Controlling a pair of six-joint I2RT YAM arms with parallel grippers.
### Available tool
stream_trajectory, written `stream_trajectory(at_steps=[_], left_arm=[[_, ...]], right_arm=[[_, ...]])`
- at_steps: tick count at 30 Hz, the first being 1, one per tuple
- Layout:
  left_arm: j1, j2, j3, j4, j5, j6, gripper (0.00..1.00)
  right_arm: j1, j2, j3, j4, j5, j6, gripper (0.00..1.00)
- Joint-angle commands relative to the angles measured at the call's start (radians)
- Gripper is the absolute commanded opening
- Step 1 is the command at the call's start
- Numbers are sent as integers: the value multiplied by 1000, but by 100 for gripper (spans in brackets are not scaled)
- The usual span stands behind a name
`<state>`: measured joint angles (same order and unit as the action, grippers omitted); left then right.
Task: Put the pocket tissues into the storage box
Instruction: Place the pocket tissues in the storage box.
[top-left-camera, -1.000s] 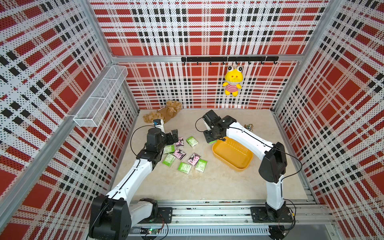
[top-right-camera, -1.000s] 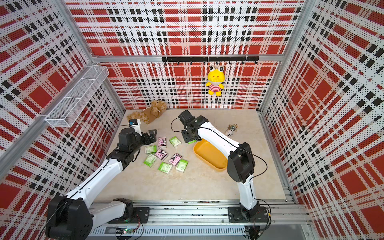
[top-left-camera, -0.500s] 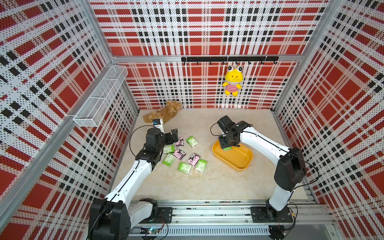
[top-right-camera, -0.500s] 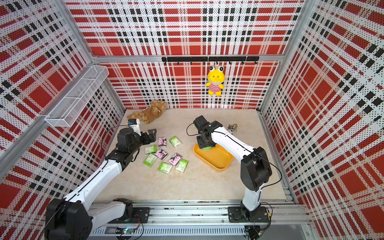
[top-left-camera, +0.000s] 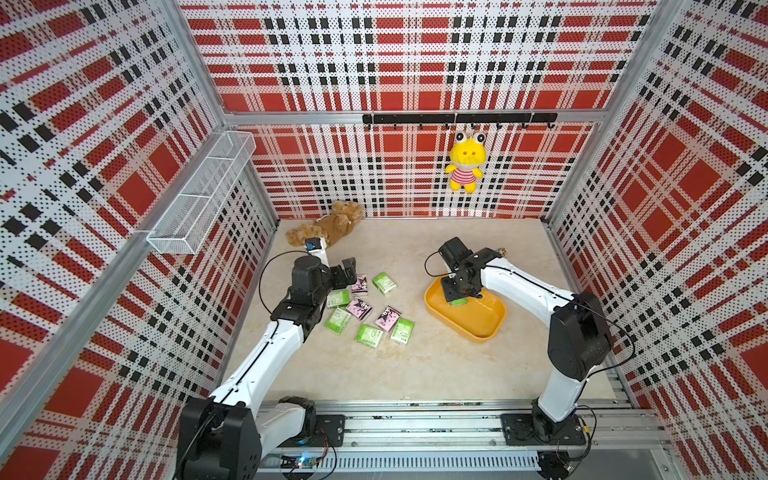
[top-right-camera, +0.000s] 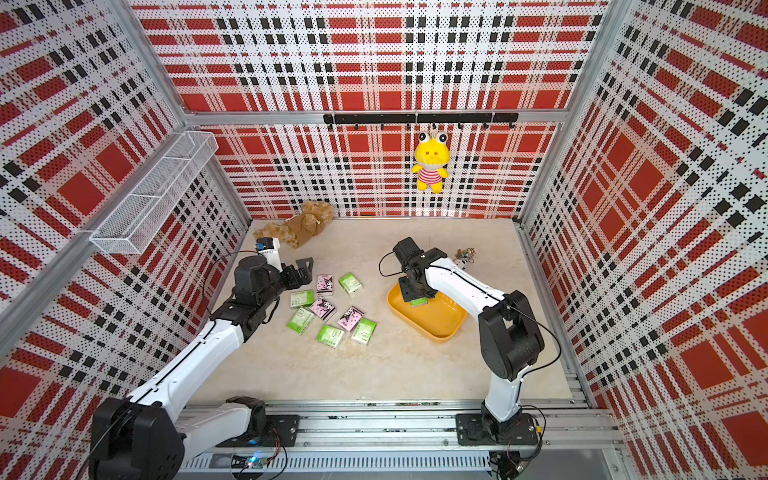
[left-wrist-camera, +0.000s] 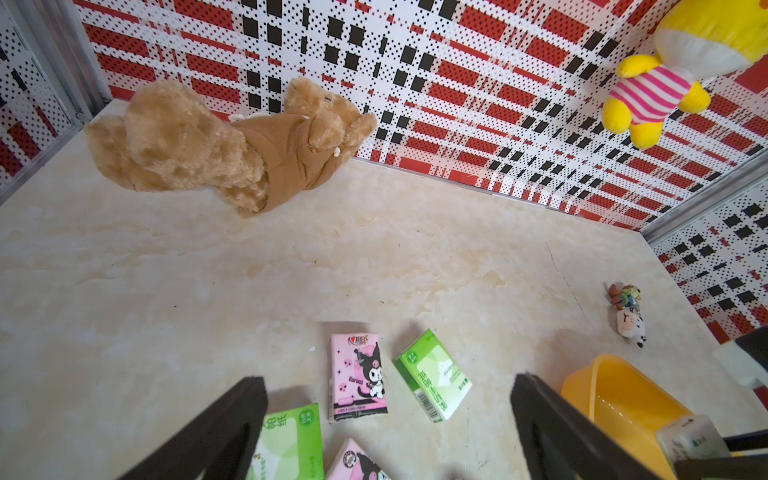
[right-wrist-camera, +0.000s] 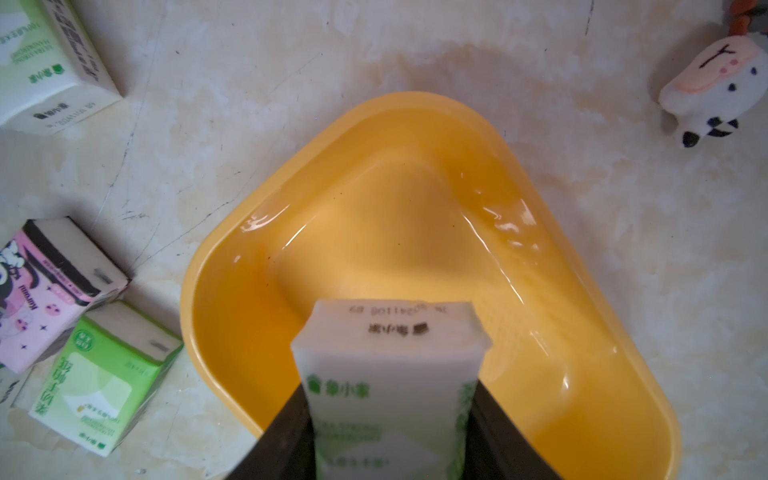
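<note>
Several pocket tissues, green-and-white (top-left-camera: 384, 284) and pink (top-left-camera: 360, 309), lie scattered on the floor left of the storage box (top-left-camera: 478, 320), a shallow yellow tray also seen in the other top view (top-right-camera: 436, 320). My right gripper (top-left-camera: 458, 300) hangs over the box's far-left end, shut on a green-and-white packet (right-wrist-camera: 390, 365) that stands between its black fingers (right-wrist-camera: 286, 436) above the tray's bare bottom (right-wrist-camera: 415, 208). My left gripper (top-left-camera: 347, 270) hovers open at the far-left edge of the cluster. In the left wrist view, its fingers (left-wrist-camera: 232, 424) straddle a pink packet (left-wrist-camera: 359, 374) and green ones.
A brown plush bear (top-left-camera: 328, 226) lies at the back left. A yellow frog plush (top-left-camera: 466, 166) hangs from the hook rail. A small keychain trinket (top-left-camera: 500, 251) lies behind the box. A white wire basket (top-left-camera: 203, 191) is mounted on the left wall.
My right arm has swung right with the green-and-white packet, from beside the cluster to above the box. The left arm has barely moved.
</note>
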<state>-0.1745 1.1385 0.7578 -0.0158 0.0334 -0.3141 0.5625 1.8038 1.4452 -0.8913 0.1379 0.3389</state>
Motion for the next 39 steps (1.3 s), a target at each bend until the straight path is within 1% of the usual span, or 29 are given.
stream_trajectory(at_steps=[1,8,18,27,34,39], left_arm=[[-2,-5,25,2,2,4,99],[-2,0,24,2,-1,6,99],[-2,5,25,2,-1,8,99],[-1,5,18,2,-1,9,99],[-2,4,14,2,-6,10,99],[-2,4,9,2,-6,12,99]], right_arm=[[-13,39,1,29,0,-59,52],[-24,73,-12,59,-32,-97,51],[-24,115,-28,98,-70,-241,52],[-24,151,-10,112,-107,-331,50],[-24,168,-12,119,-155,-345,51],[-23,170,-11,126,-180,-344,53]])
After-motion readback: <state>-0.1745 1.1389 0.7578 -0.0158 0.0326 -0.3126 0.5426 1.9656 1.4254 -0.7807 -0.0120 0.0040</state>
